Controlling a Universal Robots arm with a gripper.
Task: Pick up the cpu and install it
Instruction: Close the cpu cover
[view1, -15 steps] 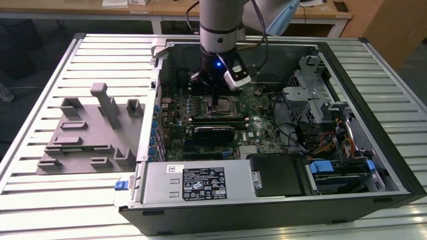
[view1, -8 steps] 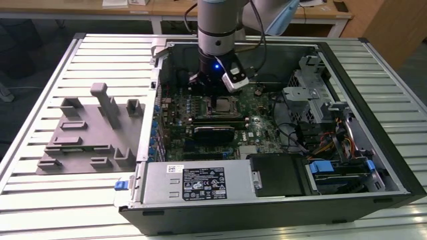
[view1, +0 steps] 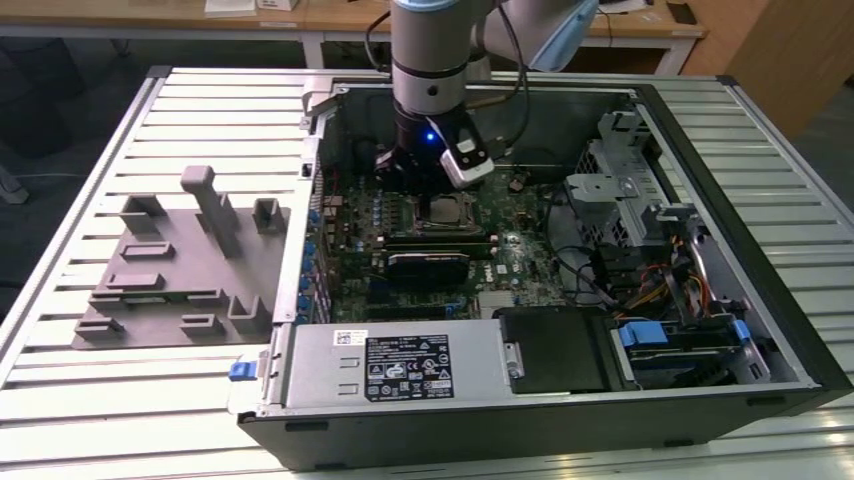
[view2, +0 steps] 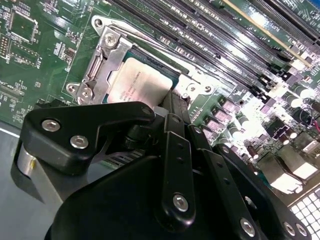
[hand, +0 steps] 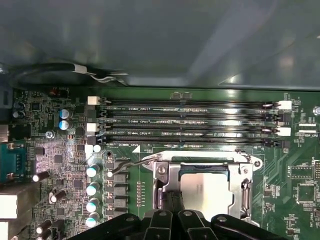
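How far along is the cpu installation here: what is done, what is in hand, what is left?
Done: the cpu lies flat inside the socket frame on the motherboard, so the pickup is over. In hand: the gripper hangs low at the cpu's edge. Left: the gripper is not yet clear of it, and whether the cpu is latched cannot be told.

cpu (hand: 206, 192) partly hidden behind pincer (hand: 170, 202), pincer's body cut off at edge
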